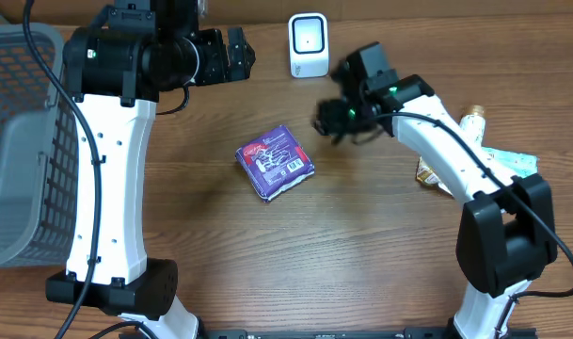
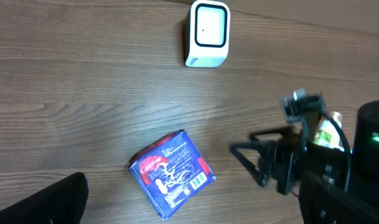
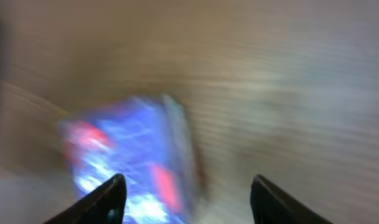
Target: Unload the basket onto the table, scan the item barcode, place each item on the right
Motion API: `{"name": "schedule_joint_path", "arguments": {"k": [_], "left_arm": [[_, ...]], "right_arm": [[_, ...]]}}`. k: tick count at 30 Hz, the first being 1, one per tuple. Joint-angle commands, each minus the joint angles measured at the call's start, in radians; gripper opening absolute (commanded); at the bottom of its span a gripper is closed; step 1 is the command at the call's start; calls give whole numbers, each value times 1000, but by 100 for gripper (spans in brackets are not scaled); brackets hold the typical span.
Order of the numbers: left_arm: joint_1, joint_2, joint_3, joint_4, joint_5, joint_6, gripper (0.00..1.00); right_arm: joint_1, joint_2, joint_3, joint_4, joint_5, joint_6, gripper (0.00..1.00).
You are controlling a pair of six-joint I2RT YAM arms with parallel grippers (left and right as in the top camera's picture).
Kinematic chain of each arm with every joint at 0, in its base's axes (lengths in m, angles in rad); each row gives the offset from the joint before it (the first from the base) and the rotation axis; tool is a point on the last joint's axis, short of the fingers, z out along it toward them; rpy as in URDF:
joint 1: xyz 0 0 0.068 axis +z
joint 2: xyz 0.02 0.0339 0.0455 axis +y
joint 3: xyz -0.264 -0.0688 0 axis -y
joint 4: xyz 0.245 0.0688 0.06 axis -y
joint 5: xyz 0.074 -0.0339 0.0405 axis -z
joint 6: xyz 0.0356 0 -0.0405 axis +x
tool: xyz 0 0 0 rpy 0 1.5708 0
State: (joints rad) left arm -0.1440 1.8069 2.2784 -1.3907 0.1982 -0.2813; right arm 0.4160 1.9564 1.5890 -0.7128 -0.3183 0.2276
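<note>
The blue packet (image 1: 275, 161) lay flat mid-surface (image 1: 361, 245), barcode side up, well short of the white scanner (image 1: 309, 45) at the far edge; the right hand (image 1: 324, 122) hovered just right of it, fingers apart and empty, likely to grasp it, while the left hand (image 1: 239, 52) stood wide open, holding nothing

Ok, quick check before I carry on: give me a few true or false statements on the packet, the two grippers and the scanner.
1. The packet lies on the table, held by neither gripper. True.
2. The right gripper is shut on the packet. False: its jaws stand apart and empty, beside the packet.
3. The scanner stands at the far side of the table, beyond the packet. True.
4. The packet sits in the basket. False: the basket is at the left edge, and the packet is mid-table.
5. The left gripper holds the scanner. False: it is open, left of the scanner and apart from it.
</note>
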Motion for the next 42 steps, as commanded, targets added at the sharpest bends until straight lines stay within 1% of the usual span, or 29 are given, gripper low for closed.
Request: {"name": "schedule_joint_path", "arguments": {"k": [1, 2, 6, 7, 10, 12, 16, 18, 20, 22, 24, 27, 29, 30, 31, 33, 35, 36, 38, 42], "left_arm": [[-6, 4, -2, 3, 2, 12, 100], [-6, 4, -2, 3, 2, 12, 100], [-6, 4, -2, 3, 2, 12, 100], [-6, 4, -2, 3, 2, 12, 100], [-6, 4, -2, 3, 2, 12, 100], [-6, 4, -2, 3, 2, 12, 100], [-6, 4, -2, 3, 2, 12, 100], [-6, 4, -2, 3, 2, 12, 99], [-6, 4, -2, 3, 2, 12, 99], [-6, 4, -2, 3, 2, 12, 100], [-6, 4, -2, 3, 2, 12, 100], [-6, 4, -2, 3, 2, 12, 100], [-6, 4, -2, 3, 2, 12, 99], [-6, 4, -2, 3, 2, 12, 100], [-6, 4, -2, 3, 2, 12, 100], [-6, 4, -2, 3, 2, 12, 100], [-6, 4, -2, 3, 2, 12, 100], [-6, 4, -2, 3, 2, 12, 99], [-6, 4, -2, 3, 2, 12, 100], [-6, 4, -2, 3, 2, 12, 100]], "right_arm": [[82, 5, 7, 149, -69, 206, 65], [112, 29, 6, 222, -25, 267, 66], [181, 105, 6, 411, -14, 308, 68], [202, 132, 6, 463, -5, 309, 70], [243, 187, 6, 542, 41, 358, 72], [267, 220, 6, 593, 55, 357, 72], [296, 262, 6, 635, 51, 357, 72], [305, 265, 6, 609, 16, 357, 72], [310, 265, 6, 578, -70, 357, 70], [309, 264, 10, 525, -179, 357, 66], [304, 258, 10, 481, -240, 357, 63], [289, 237, 10, 358, -282, 343, 62], [275, 222, 15, 262, -282, 282, 63], [261, 211, 24, 178, -282, 216, 63], [247, 205, 34, 111, -279, 182, 63], [190, 186, 64, -75, -251, 91, 63], [148, 177, 90, -183, -220, 40, 63], [99, 173, 125, -298, -175, -5, 66], [56, 172, 166, -395, -121, -50, 68], [-11, 171, 253, -527, 45, -80, 77]]}}
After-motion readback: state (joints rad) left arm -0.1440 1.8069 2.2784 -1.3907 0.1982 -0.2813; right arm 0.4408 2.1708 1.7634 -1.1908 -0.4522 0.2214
